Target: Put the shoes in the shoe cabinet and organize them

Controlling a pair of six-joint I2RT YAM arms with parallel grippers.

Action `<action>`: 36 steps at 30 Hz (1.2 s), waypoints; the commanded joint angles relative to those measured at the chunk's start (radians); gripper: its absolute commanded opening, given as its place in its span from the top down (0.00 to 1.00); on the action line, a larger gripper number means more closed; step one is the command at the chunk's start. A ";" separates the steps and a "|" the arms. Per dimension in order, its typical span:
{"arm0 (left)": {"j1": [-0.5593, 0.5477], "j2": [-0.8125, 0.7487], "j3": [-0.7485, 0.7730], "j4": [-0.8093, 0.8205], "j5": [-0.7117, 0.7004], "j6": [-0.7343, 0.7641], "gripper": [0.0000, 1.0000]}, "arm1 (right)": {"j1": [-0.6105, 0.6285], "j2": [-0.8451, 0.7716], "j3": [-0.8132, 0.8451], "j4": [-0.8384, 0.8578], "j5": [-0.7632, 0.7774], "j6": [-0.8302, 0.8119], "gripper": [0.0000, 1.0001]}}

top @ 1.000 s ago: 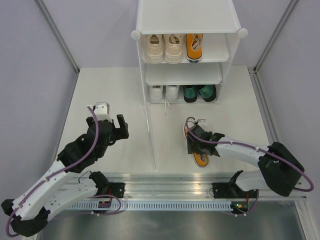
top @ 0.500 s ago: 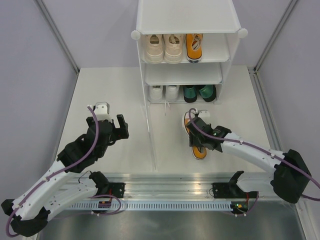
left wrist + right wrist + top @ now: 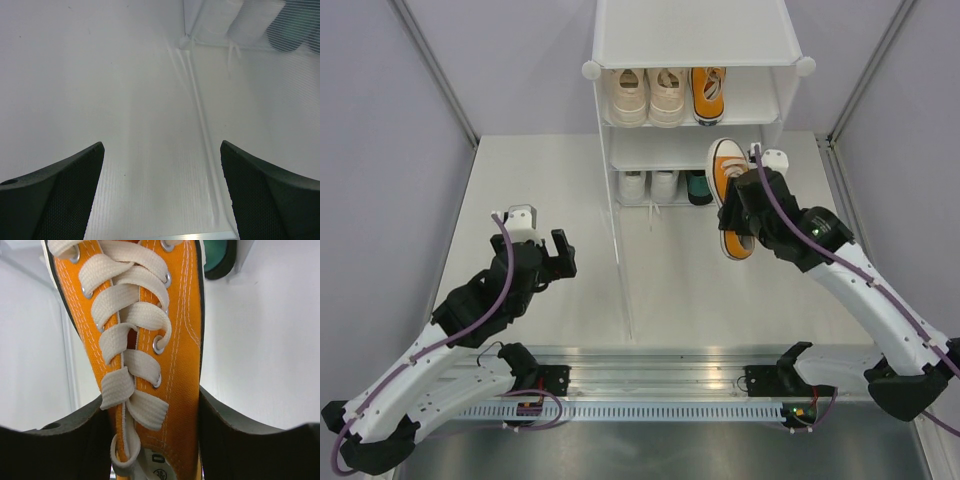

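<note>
My right gripper (image 3: pixel 744 214) (image 3: pixel 150 407) is shut on an orange canvas sneaker (image 3: pixel 729 178) (image 3: pixel 145 335) with cream laces, held in the air with its toe towards the shoe cabinet (image 3: pixel 695 35). Its upper shelf holds a cream sneaker pair (image 3: pixel 648 97) and one orange sneaker (image 3: pixel 708 95). On the bottom shelf stand white sneakers (image 3: pixel 648 185) and dark green heels (image 3: pixel 697 187) (image 3: pixel 217 257), which the held shoe partly hides. My left gripper (image 3: pixel 546 254) (image 3: pixel 162 150) hangs open over the table, left of the cabinet, with nothing between its fingers.
The cabinet's translucent left side panel (image 3: pixel 260 90) (image 3: pixel 620 260) reaches forward between the two arms. A middle shelf (image 3: pixel 685 152) has no shoes in sight. Grey walls (image 3: pixel 380 150) close in the white table (image 3: pixel 550 170) on both sides.
The right gripper closed on the orange sneaker on the table, lifted it and carried it up towards the cabinet front. The left arm has stayed put.
</note>
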 commanded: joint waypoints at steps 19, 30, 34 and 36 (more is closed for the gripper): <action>0.007 -0.013 0.000 0.042 0.018 0.033 0.00 | -0.379 0.403 0.705 -0.038 -0.159 -0.251 0.99; 0.007 0.001 0.000 0.051 0.046 0.038 0.01 | -0.410 0.549 0.894 -0.027 -0.129 -0.270 0.99; 0.007 0.001 -0.001 0.053 0.047 0.041 0.00 | -0.413 0.567 0.900 -0.002 -0.111 -0.271 0.99; 0.007 0.003 -0.002 0.054 0.047 0.041 0.00 | -0.413 0.574 0.896 0.010 -0.100 -0.276 0.98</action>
